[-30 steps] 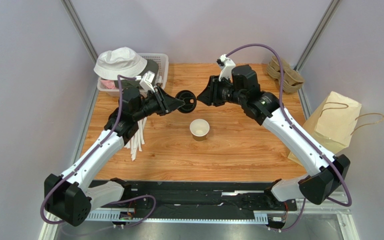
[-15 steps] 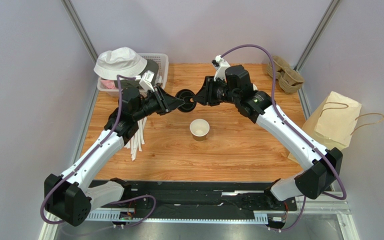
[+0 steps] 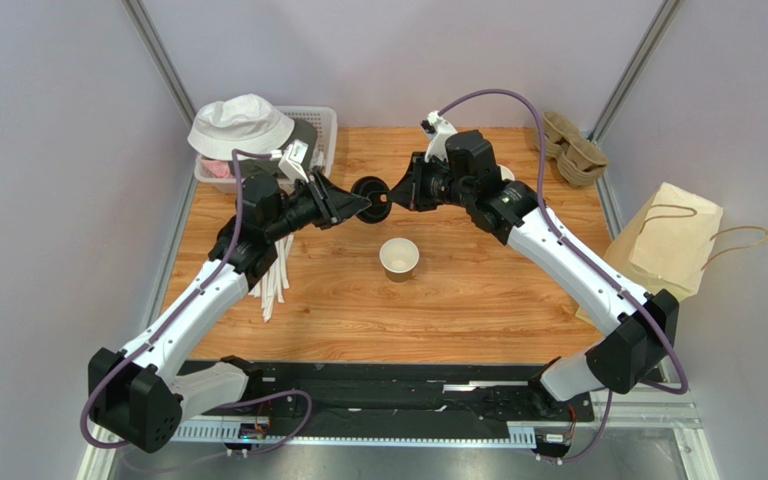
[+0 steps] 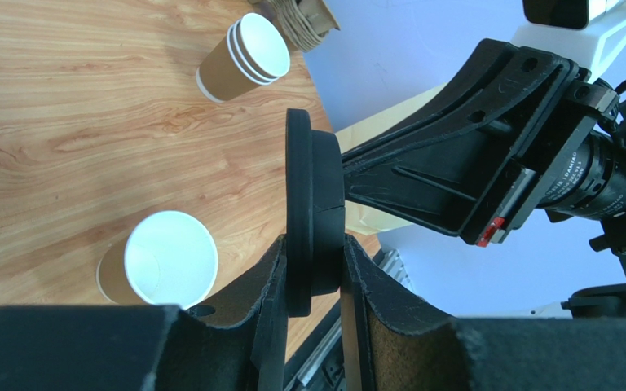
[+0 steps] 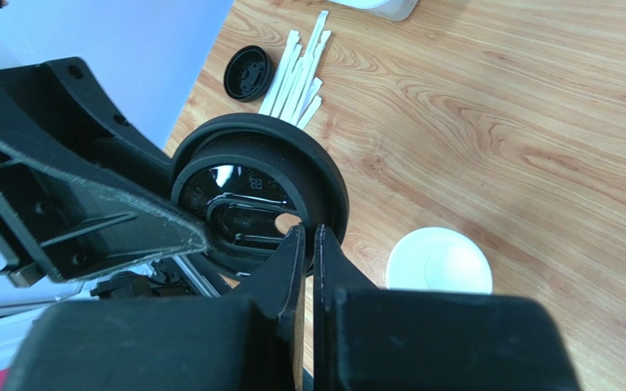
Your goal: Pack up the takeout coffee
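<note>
Left wrist view: left gripper (image 4: 314, 248) clamps the lid (image 4: 312, 163) edge-on, right gripper (image 5: 308, 236) is pinched nearly shut on its rim. The cup (image 3: 399, 257) sits open on the table (image 3: 478, 300). I'd let left release slowly.

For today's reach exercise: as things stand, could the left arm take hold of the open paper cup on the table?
Probably not yet. The way to the cup is free, but the left fingers are clamped on the black lid, which the right fingers also pinch.
</note>
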`<state>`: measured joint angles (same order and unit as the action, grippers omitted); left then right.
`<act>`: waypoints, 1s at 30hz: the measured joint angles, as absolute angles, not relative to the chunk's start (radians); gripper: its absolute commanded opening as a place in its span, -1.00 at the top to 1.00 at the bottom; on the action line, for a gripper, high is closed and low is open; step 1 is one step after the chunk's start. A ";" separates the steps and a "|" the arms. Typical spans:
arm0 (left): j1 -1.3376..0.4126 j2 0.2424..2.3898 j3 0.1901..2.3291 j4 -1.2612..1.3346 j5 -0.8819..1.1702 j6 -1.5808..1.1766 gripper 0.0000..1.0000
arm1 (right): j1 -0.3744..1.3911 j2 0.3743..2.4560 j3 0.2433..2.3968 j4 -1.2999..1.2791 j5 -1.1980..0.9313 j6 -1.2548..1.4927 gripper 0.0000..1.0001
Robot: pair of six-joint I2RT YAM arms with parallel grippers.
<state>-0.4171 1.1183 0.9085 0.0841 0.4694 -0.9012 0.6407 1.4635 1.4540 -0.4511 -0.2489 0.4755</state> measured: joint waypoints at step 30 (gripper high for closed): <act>-0.009 0.888 0.772 -0.468 0.649 -0.724 -0.99 | 0.694 1.789 1.778 -1.124 -0.192 -0.377 1.00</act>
